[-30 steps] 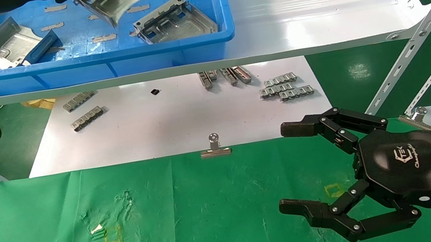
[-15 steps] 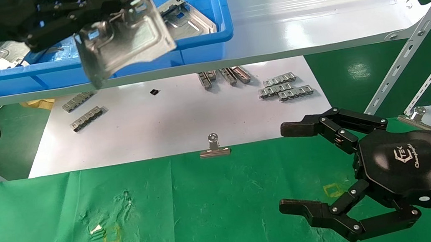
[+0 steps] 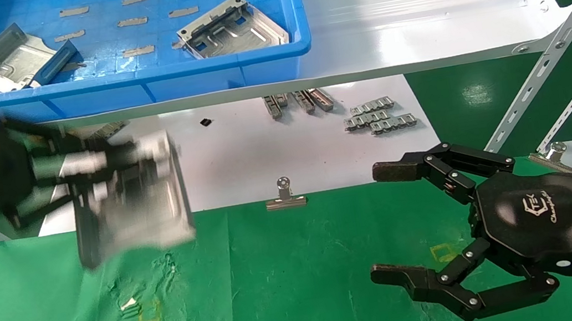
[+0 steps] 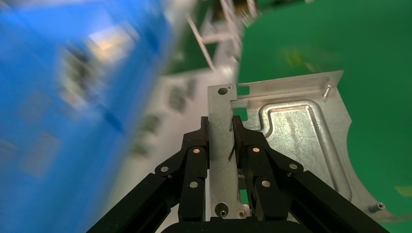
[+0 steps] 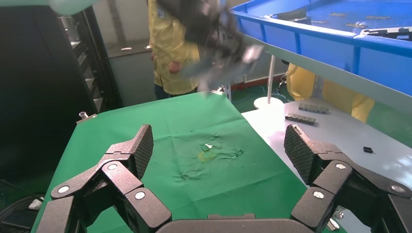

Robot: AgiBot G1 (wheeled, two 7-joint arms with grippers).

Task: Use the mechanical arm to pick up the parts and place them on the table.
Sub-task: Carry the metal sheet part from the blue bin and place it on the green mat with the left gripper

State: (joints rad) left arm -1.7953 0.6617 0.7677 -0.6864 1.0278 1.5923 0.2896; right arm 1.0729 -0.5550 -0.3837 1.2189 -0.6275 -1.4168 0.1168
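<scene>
My left gripper point(image 4: 221, 141) is clenched on one folded edge of a sheet-metal part point(image 3: 143, 203) — I hold it in the air at the middle left of the head view, above the far edge of the green table point(image 3: 292, 283). My right gripper point(image 3: 384, 222) is at the lower right, fingers spread wide, grasping nothing. Two more parts point(image 3: 230, 25) lie in the blue bin point(image 3: 229, 73) at the upper left.
</scene>
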